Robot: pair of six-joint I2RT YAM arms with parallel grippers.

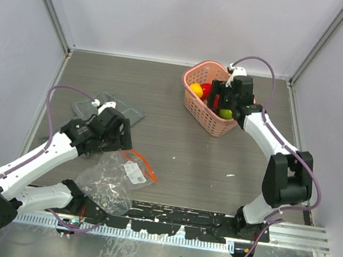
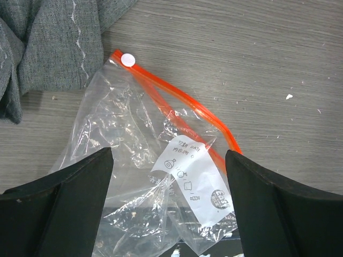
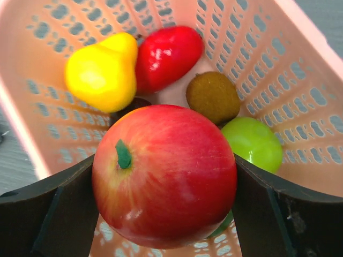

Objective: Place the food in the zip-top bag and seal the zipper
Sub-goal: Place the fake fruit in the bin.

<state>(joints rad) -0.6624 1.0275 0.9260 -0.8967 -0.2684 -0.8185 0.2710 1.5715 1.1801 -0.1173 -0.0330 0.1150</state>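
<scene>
The clear zip-top bag [image 1: 109, 177] lies flat on the table by the left arm; it also shows in the left wrist view [image 2: 128, 160], with a white label. Its red-orange zipper [image 2: 182, 104] runs diagonally, the white slider tab [image 2: 127, 59] at the upper end. My left gripper [image 2: 169, 209] is open above the bag, touching nothing. My right gripper [image 3: 163, 209] is shut on a red apple [image 3: 163, 174] over the pink basket [image 1: 210, 108]. In the basket lie a yellow pear [image 3: 102, 72], a red fruit [image 3: 166, 53], a brown kiwi [image 3: 213, 96] and a green fruit [image 3: 252, 142].
A grey cloth [image 1: 107, 107] lies crumpled at the left, just beyond the bag; it fills the upper left of the left wrist view [image 2: 48, 48]. A metal rail [image 1: 183, 224] runs along the near edge. Walls close in the back and sides.
</scene>
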